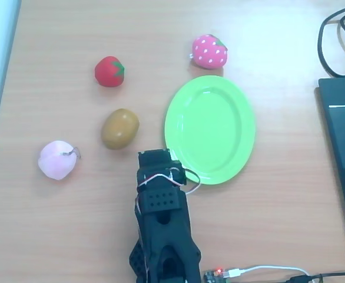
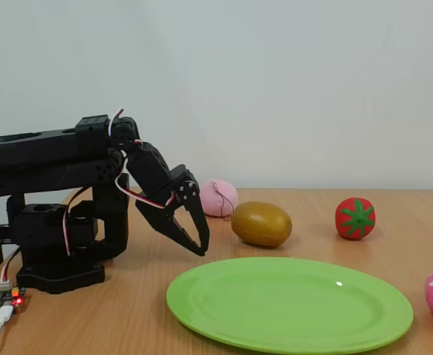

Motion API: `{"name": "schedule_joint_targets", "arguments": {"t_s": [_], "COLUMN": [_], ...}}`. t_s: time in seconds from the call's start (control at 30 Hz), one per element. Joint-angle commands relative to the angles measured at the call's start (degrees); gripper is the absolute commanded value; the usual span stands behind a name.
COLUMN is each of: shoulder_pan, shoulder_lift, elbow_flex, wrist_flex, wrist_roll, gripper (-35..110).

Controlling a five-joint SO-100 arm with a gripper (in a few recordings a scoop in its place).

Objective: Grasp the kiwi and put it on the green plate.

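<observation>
1. Olive-brown kiwi (image 1: 119, 128) lies free on the wooden table (image 1: 278, 236), just left of the green plate (image 1: 209, 128) in the overhead view.
2. Black gripper (image 2: 194, 240), fingers fully shut and empty, hangs near the plate, apparently poised to reach.

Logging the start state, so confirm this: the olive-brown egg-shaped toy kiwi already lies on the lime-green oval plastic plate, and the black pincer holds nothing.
Not quite. The olive-brown egg-shaped toy kiwi lies on the wooden table, left of the lime-green oval plastic plate in the overhead view. The black pincer does hold nothing.
</observation>
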Motion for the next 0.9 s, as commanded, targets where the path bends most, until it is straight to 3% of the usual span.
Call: {"name": "schedule_joint_targets", "arguments": {"t_s": [0.0, 0.87], "shoulder_pan": [10.46, 9.84], "shoulder_lift": [0.97, 0.79], "elbow_flex": [0.09, 0.18], "wrist_flex": [1.23, 1.23], "wrist_roll": [10.55, 9.84], "gripper": [-8, -8]}}
